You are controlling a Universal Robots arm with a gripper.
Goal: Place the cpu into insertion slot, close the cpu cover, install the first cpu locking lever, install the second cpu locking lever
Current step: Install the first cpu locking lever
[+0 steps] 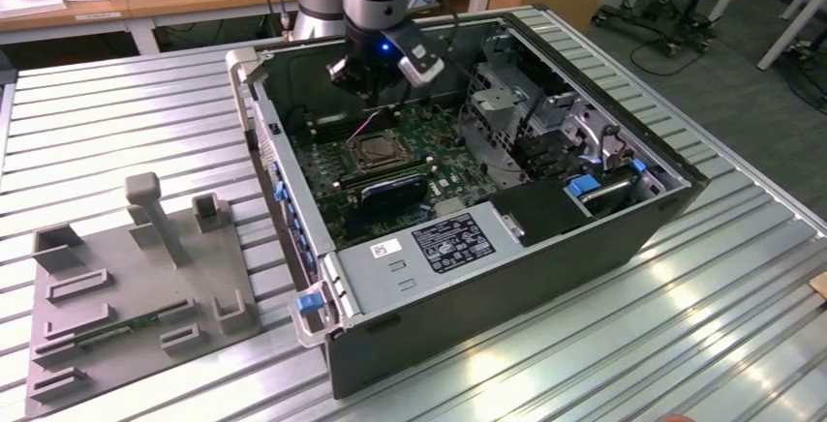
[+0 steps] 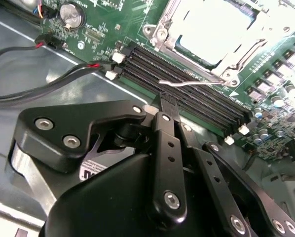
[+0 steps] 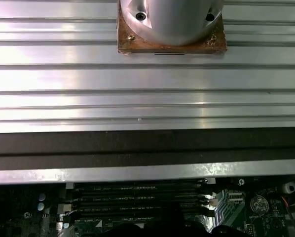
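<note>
The insertion slot (image 1: 375,149) sits in the green motherboard inside the open computer case (image 1: 427,248). In the second wrist view the cpu (image 2: 214,24) shows as a pale bright square in the slot. The cpu cover (image 2: 194,63) appears to lie flat around it as a metal frame. A thin silver locking lever (image 2: 187,83) stands out from the frame's edge over the black memory slots (image 2: 187,94). My gripper (image 1: 372,88) hangs inside the case just behind the slot. Its black fingers are shut together with nothing between them (image 2: 168,102), the tip close to the lever's free end.
Red and black cables (image 2: 63,74) and a coin battery (image 2: 71,15) lie near the gripper. A drive cage (image 1: 530,122) and the case walls (image 1: 265,122) hem in the board. A grey fixture plate (image 1: 130,296) rests on the ribbed metal table (image 3: 147,79).
</note>
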